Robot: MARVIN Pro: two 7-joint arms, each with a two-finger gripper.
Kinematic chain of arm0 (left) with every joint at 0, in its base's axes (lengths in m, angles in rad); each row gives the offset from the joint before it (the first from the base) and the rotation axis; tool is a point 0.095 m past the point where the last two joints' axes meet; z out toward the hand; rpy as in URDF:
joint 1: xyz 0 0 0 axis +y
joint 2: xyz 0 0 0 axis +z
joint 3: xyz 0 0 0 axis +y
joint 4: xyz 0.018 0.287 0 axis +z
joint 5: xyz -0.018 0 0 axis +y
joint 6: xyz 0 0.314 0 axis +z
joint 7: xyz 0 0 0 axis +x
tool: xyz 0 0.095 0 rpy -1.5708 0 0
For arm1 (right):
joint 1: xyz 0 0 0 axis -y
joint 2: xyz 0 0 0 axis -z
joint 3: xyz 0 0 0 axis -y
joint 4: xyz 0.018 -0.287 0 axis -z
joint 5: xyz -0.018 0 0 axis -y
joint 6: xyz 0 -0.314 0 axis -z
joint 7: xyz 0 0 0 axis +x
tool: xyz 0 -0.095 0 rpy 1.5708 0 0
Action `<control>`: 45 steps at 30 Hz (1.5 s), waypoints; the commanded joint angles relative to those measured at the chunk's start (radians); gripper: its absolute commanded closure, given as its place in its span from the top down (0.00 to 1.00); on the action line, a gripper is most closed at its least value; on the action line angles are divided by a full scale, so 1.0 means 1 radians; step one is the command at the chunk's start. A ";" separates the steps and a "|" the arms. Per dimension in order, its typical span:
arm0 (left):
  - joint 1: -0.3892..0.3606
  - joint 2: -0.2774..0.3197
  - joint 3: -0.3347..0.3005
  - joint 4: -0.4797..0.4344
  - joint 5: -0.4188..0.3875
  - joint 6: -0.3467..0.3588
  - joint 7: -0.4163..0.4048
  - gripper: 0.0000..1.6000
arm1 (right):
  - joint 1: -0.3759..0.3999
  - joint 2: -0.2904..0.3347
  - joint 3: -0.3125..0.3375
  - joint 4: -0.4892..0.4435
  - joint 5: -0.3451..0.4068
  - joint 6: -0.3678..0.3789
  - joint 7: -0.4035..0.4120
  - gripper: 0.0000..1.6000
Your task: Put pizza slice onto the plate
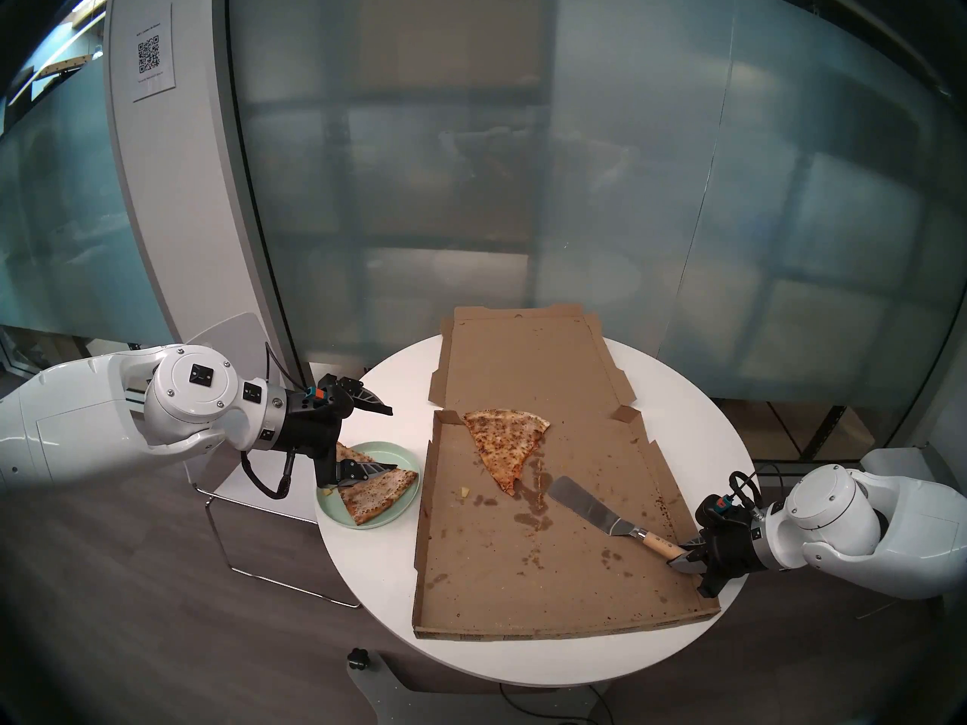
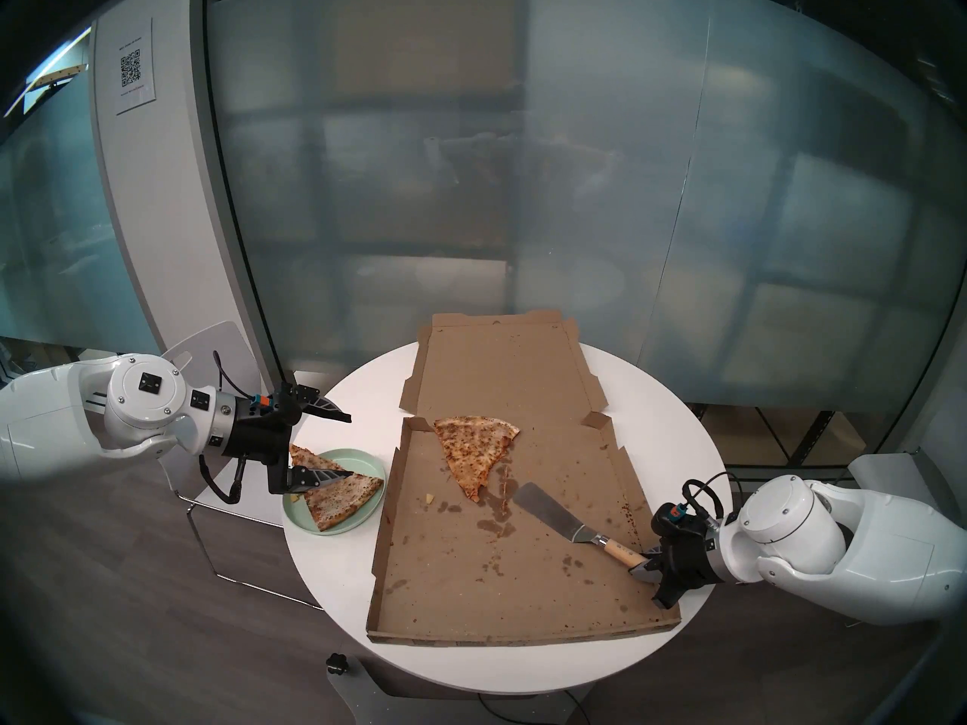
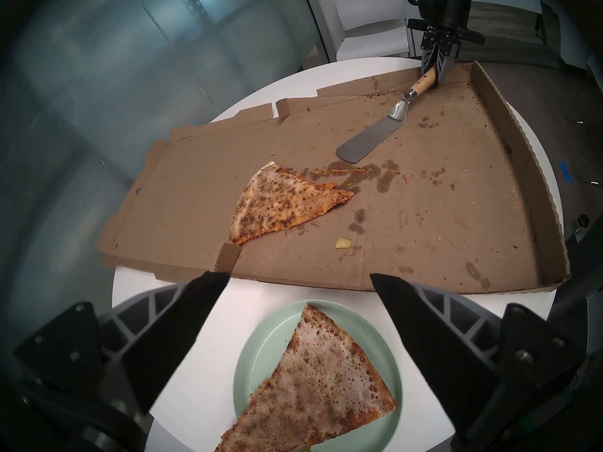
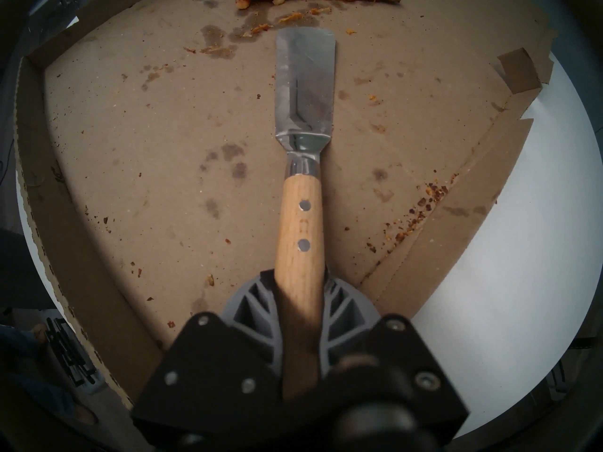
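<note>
White round table; pizza slice overhangs plate at 11 o'clock, could slide off; my left gripper open, right gripper clamps spatula.

You face frosted glass walls, a white pillar with QR sign, round white table, grey wood floor.

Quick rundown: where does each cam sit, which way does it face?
Head pair: high, looking down on the table; both arms show.
Left wrist: above the plate, facing across the pizza box; open left gripper at the bottom.
Right wrist: looks down along the spatula; right gripper clamps its handle.
Shared: both wrist views show the spatula and the box slice.
</note>
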 commanded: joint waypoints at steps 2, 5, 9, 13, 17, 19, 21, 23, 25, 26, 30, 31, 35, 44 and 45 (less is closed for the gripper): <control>-0.013 -0.002 -0.011 0.001 -0.002 0.006 0.000 1.00 | -0.088 0.015 0.077 -0.007 0.024 -0.053 -0.021 0.44; -0.014 -0.003 -0.011 0.002 -0.003 0.007 -0.002 1.00 | -0.120 0.017 0.112 -0.014 0.030 -0.070 -0.029 0.64; -0.015 -0.003 -0.011 0.003 -0.004 0.009 -0.001 1.00 | -0.147 0.018 0.148 -0.027 0.036 -0.081 -0.031 0.73; -0.015 -0.003 -0.011 0.007 -0.005 0.008 0.000 1.00 | -0.165 0.019 0.177 -0.041 0.036 -0.087 -0.033 0.88; -0.018 -0.002 -0.013 0.012 -0.006 0.006 0.002 1.00 | -0.178 0.020 0.215 -0.051 0.042 -0.095 -0.044 0.91; -0.023 0.001 -0.018 0.011 -0.007 0.004 0.003 1.00 | -0.181 0.019 0.236 -0.050 0.047 -0.100 -0.053 0.91; -0.029 0.003 -0.023 0.007 -0.010 0.001 0.006 1.00 | -0.182 0.007 0.259 -0.049 0.049 -0.102 -0.058 0.92; -0.035 0.003 -0.029 0.005 -0.014 -0.001 0.008 1.00 | -0.181 -0.002 0.279 -0.047 0.052 -0.102 -0.063 0.93; -0.040 0.003 -0.035 0.002 -0.016 -0.003 0.009 1.00 | -0.183 -0.017 0.307 -0.046 0.054 -0.103 -0.070 0.93; -0.042 0.003 -0.037 0.002 -0.017 -0.003 0.010 1.00 | -0.183 -0.025 0.320 -0.045 0.056 -0.103 -0.071 0.93; -0.049 0.006 -0.045 -0.004 -0.021 -0.005 0.012 1.00 | -0.186 -0.061 0.377 -0.035 0.058 -0.105 -0.084 0.98; -0.051 0.008 -0.048 -0.007 -0.021 -0.006 0.013 1.00 | -0.186 -0.072 0.392 -0.034 0.060 -0.106 -0.086 1.00; -0.059 0.017 -0.057 -0.016 -0.025 -0.007 0.013 1.00 | -0.195 -0.117 0.461 -0.035 0.060 -0.104 -0.090 1.00; -0.075 0.029 -0.074 -0.023 -0.032 -0.005 0.009 1.00 | -0.264 -0.234 0.625 -0.064 0.036 -0.081 -0.059 1.00; -0.076 0.030 -0.076 -0.025 -0.033 -0.005 0.008 1.00 | -0.274 -0.250 0.646 -0.071 0.032 -0.078 -0.053 1.00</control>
